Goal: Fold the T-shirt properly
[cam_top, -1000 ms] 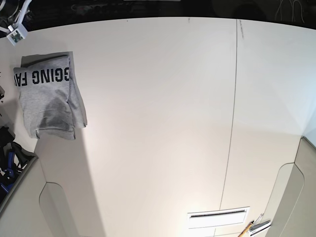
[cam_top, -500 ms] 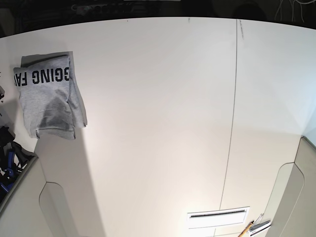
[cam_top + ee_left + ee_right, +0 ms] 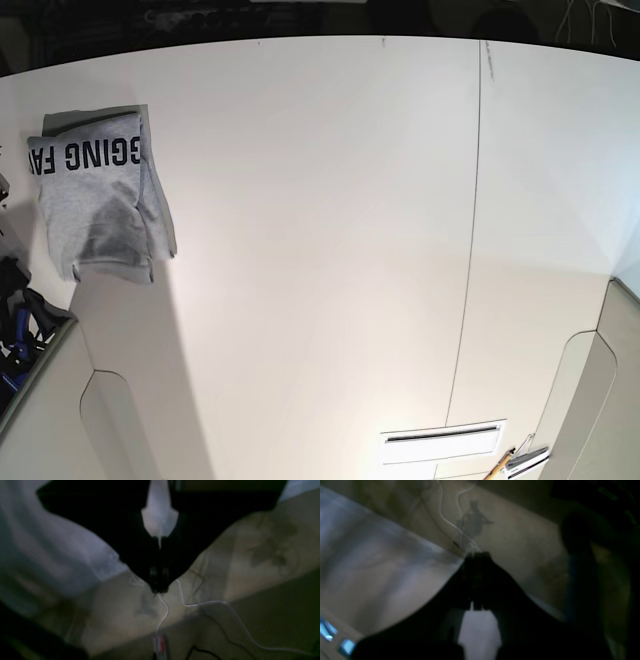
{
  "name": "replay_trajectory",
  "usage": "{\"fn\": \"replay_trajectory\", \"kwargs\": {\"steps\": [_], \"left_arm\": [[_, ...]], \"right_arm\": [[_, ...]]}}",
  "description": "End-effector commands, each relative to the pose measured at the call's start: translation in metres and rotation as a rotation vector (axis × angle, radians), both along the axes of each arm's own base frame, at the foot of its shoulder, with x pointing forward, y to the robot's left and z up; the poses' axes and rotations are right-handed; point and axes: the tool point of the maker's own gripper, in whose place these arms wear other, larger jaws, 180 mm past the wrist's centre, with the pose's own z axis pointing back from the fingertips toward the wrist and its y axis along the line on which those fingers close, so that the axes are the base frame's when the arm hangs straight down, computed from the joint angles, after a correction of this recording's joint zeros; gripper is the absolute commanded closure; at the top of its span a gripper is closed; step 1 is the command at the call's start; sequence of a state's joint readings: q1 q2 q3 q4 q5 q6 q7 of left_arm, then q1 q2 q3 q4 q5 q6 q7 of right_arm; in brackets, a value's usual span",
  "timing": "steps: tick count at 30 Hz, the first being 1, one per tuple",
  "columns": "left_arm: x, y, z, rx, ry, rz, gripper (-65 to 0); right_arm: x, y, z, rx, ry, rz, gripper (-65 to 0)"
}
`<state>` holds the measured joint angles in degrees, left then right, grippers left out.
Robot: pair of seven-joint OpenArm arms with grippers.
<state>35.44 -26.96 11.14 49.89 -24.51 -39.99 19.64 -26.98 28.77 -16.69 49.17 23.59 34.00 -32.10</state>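
Base view, item one: the T-shirt (image 3: pixel 100 205), heather-grey, lying folded into a compact packet at the far left of the white bench (image 3: pixel 330 250), close to its left edge and near the back, black block lettering face up across its upper band, one layer peeping out along the right side and bottom hem. Handling, in my judgement: soft, light, limp cotton, no stiffness of its own, likely to sag and come unfolded if lifted by a single layer; best taken at a folded edge or corner with all layers pinched together, or pressed flat from above for any last tidying. The fold looks essentially done from how it lies. Item two: my left claw (image 3: pixel 159 590), seen from the left wrist view, dark and blurred, its tips drawn together with no gap and nothing between them, hanging over a dim floor with a loose white cable (image 3: pixel 212 603). Item three: my right claw (image 3: pixel 477 555), right wrist view, likewise closed tight and empty, pointing past the bench's pale edge toward the floor. Neither claw appears in the base view; both are well apart from the shirt. Change against the earlier frame: a small white fitting that showed at the top left corner is gone from view; the shirt lies exactly as it did.
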Motion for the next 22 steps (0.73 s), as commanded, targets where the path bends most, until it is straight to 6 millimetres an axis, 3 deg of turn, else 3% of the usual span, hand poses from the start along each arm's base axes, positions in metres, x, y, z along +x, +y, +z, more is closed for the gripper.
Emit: {"fn": "replay_trajectory", "kwargs": {"steps": [1, 5, 9, 14, 17, 22], "left_arm": [[0.009, 0.005, -0.005, 0.010, -0.012, -0.013, 0.0], [0.033, -0.024, -0.029, -0.021, -0.032, -0.033, 0.0], [0.059, -0.040, -0.045, -0.023, -0.090, -0.049, 0.0], [0.100, -0.006, -0.060, 0.187, -0.225, -0.045, 0.0], [0.117, 0.009, -0.062, 0.274, -0.268, -0.035, 0.0], [0.125, 0.010, -0.063, 0.290, -0.286, -0.029, 0.0]], "right_arm": [[0.007, -0.003, -0.005, -0.012, -0.023, -0.020, 0.0], [0.034, 0.023, -0.030, -0.007, -0.094, -0.113, 0.0], [0.066, 0.032, -0.049, -0.084, -0.135, -0.180, 0.0], [0.116, 0.044, -0.063, -0.152, -0.266, -0.248, 0.0], [0.134, 0.050, -0.066, -0.168, -0.313, -0.249, 0.0], [0.154, 0.059, -0.068, -0.193, -0.384, -0.292, 0.0]]}}
